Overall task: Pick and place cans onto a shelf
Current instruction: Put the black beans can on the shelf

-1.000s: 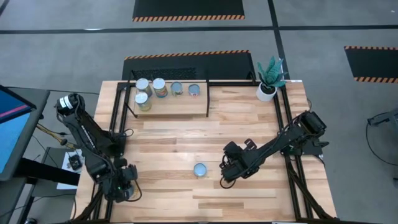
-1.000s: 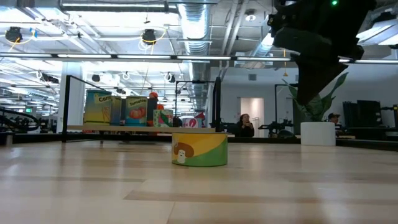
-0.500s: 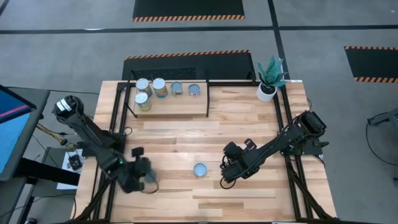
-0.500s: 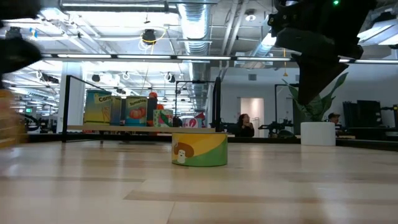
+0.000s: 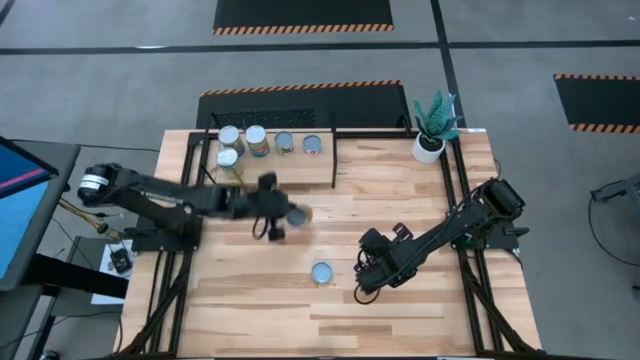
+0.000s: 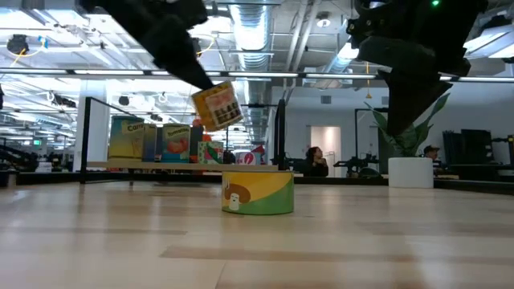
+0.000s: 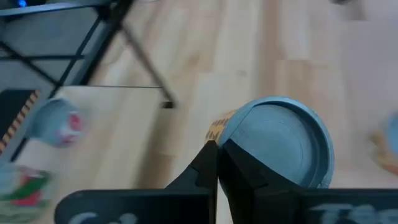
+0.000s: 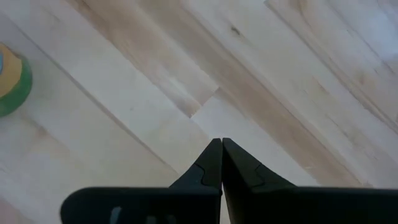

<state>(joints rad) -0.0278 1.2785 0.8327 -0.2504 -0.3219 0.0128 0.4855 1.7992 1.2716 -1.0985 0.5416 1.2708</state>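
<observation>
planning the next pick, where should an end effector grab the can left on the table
Grip the can by its curved side wall, coming straight down from above: it stands upright on the table, its round lid up, nothing beside it.

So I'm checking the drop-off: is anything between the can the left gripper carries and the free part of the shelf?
Nothing visible. The left gripper holds the can in the air just off the shelf. The five cans already there sit along its back and left, leaving the near right part bare.
</observation>
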